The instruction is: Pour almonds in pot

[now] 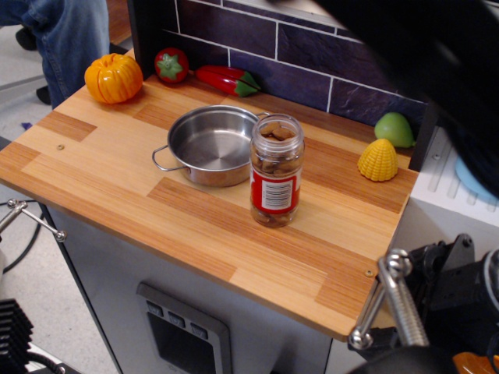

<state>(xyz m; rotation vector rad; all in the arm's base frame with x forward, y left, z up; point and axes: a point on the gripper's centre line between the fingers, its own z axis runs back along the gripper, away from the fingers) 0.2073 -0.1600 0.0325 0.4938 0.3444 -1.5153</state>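
The almonds fill a clear, lidless jar with a red and white label. It stands upright on the wooden counter, just right of the pot and almost touching it. The pot is shiny steel, empty, with a loop handle on its left side. My arm is a dark blur across the top right. Black parts that look like my gripper sit low at the right, off the counter's edge and far from the jar. Its jaws are not clear.
An orange pumpkin, a red tomato and a red pepper lie along the tiled back wall. A green fruit and yellow corn sit at the back right. A metal rod juts up at the front right.
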